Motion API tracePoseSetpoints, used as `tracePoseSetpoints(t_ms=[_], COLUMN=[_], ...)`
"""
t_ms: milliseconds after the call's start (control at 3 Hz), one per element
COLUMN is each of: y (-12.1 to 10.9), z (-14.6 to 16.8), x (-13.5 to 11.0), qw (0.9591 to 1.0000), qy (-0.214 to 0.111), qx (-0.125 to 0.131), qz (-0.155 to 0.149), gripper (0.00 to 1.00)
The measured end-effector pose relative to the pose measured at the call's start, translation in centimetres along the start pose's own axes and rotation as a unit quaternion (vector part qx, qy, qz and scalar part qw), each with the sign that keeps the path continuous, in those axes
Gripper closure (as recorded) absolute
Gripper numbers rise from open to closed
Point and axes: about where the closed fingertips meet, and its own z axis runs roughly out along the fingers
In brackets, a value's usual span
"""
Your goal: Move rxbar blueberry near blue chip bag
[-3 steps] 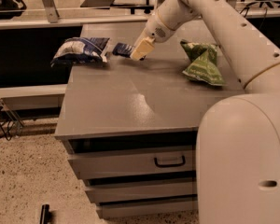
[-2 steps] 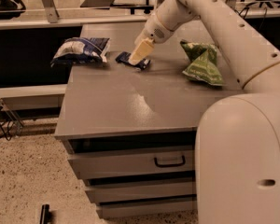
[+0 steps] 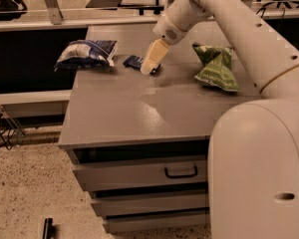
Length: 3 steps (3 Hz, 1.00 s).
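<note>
- One camera view covers everything: a single grey table [image 3: 134,116] seen from the front, with the robot's pale body [image 3: 261,176] filling the lower right.
- One arm [image 3: 229,19] reaches from the right across the table towards its back left part.
- One gripper [image 3: 148,69] hangs at the end of that arm, pointing down and to the left, its tip just above the table surface. It cannot be told how wide it stands or whether it has hold of anything.
- One rxbar blueberry [image 3: 133,60], small, flat and dark blue, lies on the table just below the gripper's tip. Its left and right ends show and its middle is hidden behind the gripper.
- One blue chip bag [image 3: 87,54], puffy, dark blue with white patches, lies at the table's back left corner. It is near the bar on the bar's left, with a narrow strip of bare table between them.
- One green bag [image 3: 217,66], crumpled, sits on the right side of the table, well apart from the bar.
- Two bags and one bar in all lie on the table.
- Three drawer fronts are stacked under the tabletop, and one dark handle [image 3: 181,172] shows on the top one.
- One small dark object [image 3: 48,228] lies on the speckled floor at lower left.
</note>
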Motion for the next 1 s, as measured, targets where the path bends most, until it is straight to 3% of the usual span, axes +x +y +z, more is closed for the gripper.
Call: tracePoseSetpoints(t_ms=[667, 1000], y=[-1.4, -1.4], z=[-8.9, -8.9], x=[2.8, 2.8], qw=[0.9985, 0.9985], qy=[0.016, 0.016], qx=[0.049, 0.049], qz=[-0.017, -0.017], gripper=[0.00, 0.00])
